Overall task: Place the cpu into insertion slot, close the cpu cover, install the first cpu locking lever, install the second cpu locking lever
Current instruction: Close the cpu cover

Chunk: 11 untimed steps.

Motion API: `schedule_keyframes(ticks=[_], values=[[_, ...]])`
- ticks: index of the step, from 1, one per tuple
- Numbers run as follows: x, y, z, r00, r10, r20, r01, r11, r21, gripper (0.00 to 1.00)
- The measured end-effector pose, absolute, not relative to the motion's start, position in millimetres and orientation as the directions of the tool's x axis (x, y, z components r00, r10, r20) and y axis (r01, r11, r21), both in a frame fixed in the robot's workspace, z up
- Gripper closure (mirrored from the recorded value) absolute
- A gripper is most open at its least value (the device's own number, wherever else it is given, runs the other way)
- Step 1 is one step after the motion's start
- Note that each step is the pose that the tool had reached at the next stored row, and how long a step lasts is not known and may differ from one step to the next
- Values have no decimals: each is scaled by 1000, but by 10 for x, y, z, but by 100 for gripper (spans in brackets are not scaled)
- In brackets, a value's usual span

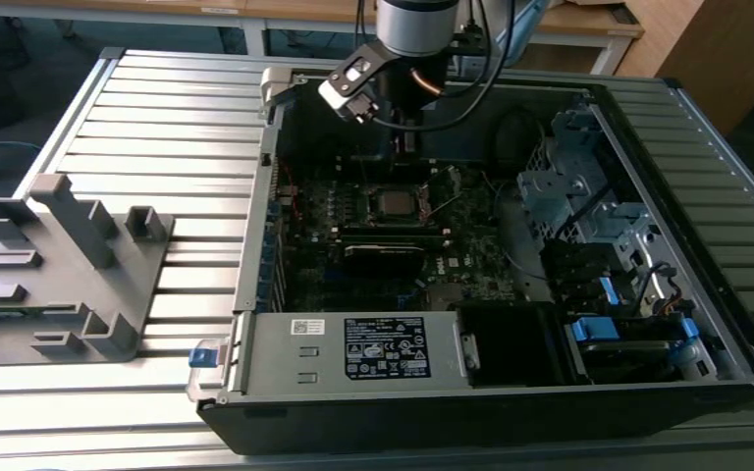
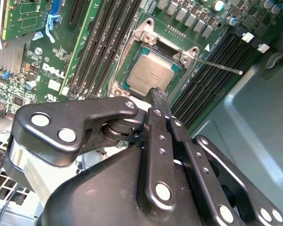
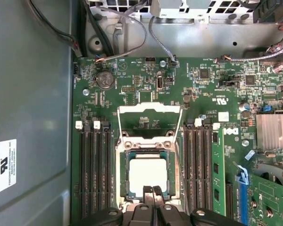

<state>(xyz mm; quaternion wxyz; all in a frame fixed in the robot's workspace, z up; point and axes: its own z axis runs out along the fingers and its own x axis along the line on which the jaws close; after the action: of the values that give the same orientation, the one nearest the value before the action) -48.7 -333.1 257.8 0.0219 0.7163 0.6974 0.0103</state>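
The cpu [image 3: 148, 175] lies flat in the insertion slot [image 3: 124, 175] on the green motherboard, its dull silver top facing up. It is also seen in the second wrist view as the cpu [image 2: 150, 73], and from outside as the cpu [image 1: 396, 203]. The cpu cover [image 3: 150, 109], a thin silver frame, stands swung open behind the slot. One thin wire locking lever [image 2: 221, 66] sticks out free beside the socket. My gripper [image 3: 153, 190] hovers just above the chip's near edge, its fingers pressed together and holding nothing. The second wrist view shows the gripper [image 2: 159, 94] the same way.
Long black memory slots [image 3: 92, 169] flank the socket on both sides. A finned heatsink [image 3: 273, 132] and a green card [image 3: 269, 197] sit to one side. The computer case wall [image 1: 259, 196] surrounds the board, and a grey fixture [image 1: 63, 265] stands at the exterior view's left.
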Motion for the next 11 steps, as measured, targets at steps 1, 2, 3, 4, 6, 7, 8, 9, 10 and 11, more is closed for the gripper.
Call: schedule_keyframes(ticks=[1, 2, 3, 4, 6, 7, 8, 9, 10, 11], values=[[-480, -3331, 2578, 27, 1000, -16, 999, -26, 46, 90], [-472, -3331, 2578, 27, 1000, -16, 999, -26, 46, 90], [-464, -3331, 2578, 27, 1000, -16, 999, -26, 46, 90], [-455, -3331, 2577, 27, 1000, -16, 999, -26, 46, 90], [-431, -3331, 2577, 27, 1000, -16, 999, -26, 46, 90], [-421, -3331, 2577, 27, 1000, -16, 999, -26, 46, 90], [-413, -3331, 2576, 27, 1000, -16, 999, -26, 46, 90], [-404, -3331, 2576, 27, 1000, -16, 999, -26, 46, 90], [-392, -3331, 2576, 27, 1000, -16, 999, -26, 46, 90], [-377, -3330, 2576, 27, 1000, -16, 999, -26, 46, 90]])
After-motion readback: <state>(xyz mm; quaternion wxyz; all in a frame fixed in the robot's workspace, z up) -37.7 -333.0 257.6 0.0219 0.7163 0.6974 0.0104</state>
